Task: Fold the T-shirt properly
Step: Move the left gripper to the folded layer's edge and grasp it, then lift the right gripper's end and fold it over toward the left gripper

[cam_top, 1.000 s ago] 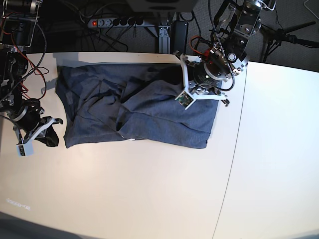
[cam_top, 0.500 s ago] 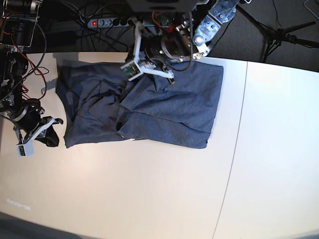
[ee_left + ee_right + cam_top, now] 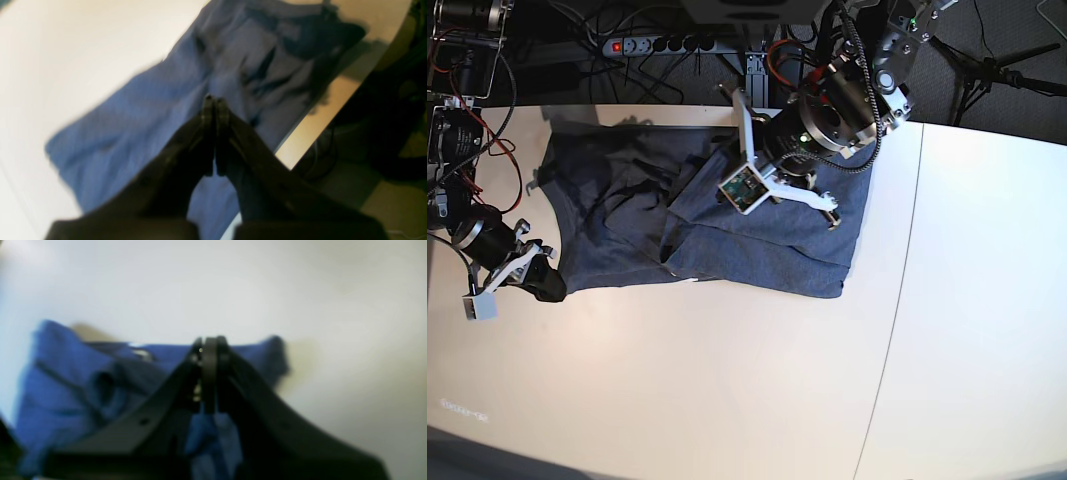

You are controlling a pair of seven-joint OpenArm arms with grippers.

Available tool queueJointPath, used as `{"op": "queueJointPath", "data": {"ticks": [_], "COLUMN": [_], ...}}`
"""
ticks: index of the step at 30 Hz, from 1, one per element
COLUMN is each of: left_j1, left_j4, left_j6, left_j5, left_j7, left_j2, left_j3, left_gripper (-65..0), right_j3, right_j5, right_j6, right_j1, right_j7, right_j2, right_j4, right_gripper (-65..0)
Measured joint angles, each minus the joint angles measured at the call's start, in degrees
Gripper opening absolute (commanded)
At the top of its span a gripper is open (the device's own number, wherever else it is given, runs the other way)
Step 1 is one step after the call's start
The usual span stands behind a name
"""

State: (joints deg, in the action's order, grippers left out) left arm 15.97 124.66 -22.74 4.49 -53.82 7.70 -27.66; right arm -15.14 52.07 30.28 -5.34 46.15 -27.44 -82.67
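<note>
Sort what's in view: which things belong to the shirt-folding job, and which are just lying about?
Belongs to the job:
- rumpled slate-blue cotton T-shirt
- left gripper, shut, empty
- right gripper, shut, empty
- white table

Just lying about:
- black power strip with red switch
- tangled cables

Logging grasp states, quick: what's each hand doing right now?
Left hand: closed, holding nothing, above the T-shirt.
Right hand: closed, holding nothing, near the T-shirt's edge.

Both wrist views blurred, T-shirt far edge hidden beneath left arm, its folds smeared
</note>
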Motion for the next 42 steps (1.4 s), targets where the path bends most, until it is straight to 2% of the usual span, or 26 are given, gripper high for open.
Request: {"op": "queueJointPath", "data": {"ticks": [2,5,8,10,14,16,20,25,31,42], "left_j1": [0.2,0.1,0.1,0.2,-0.4,-0.4,-0.4,-0.4,-0.5,-1.9], "left_j4": [-0.8,-2.8,-6.1,-8.2,-12.0,-12.6,-14.2,-17.9,-22.2,-24.1], "left_j6": [0.0,0.0,-0.1,-0.5,-2.2,-2.2,-3.5,-4.1,-4.3,-4.4], "left_j5": [0.1,0.6,1.9,1.7,4.3,6.1,7.5,7.3,7.4,7.8], "left_j7": [-0.1,2.6,3.7,3.7,3.6,3.7,3.7,5.0,8.4,8.9], "left_j2": [0.3,0.5,1.8,1.9,1.8,1.8,1.8,1.8,1.8,1.8], "left_j3": [3.3,8.6,12.1,14.6,18.8,20.3,21.7,21.7,21.7,21.7], "left_gripper": [-65.0,-65.0,-65.0,-65.0,-65.0,-65.0,-65.0,-65.0,-65.0,-65.0], "right_j3": [2.5,8.7,16.3,21.2,28.9,31.4,35.0,35.2,33.1,29.7], "right_j5": [1.4,1.8,1.0,-0.4,-6.1,-11.2,-19.5,-25.0,-25.3,-25.1], "right_j6": [0.4,0.4,0.5,0.5,0.7,0.7,0.7,0.8,0.8,0.8], "right_j1": [0.0,0.0,-0.1,-0.3,-1.4,-1.9,-1.9,-1.9,-1.9,-1.8], "right_j7": [0.2,0.4,0.3,0.4,0.4,0.0,0.0,-1.5,-1.6,-1.9], "right_j2": [-0.1,0.5,3.4,6.4,12.3,14.6,17.0,16.6,14.1,5.7], "right_j4": [-1.5,-4.4,-7.5,-8.2,-8.2,-8.2,-7.2,-4.3,-4.2,-4.2], "right_gripper": [-65.0,-65.0,-65.0,-65.0,-65.0,-65.0,-65.0,-65.0,-65.0,-65.0]}}
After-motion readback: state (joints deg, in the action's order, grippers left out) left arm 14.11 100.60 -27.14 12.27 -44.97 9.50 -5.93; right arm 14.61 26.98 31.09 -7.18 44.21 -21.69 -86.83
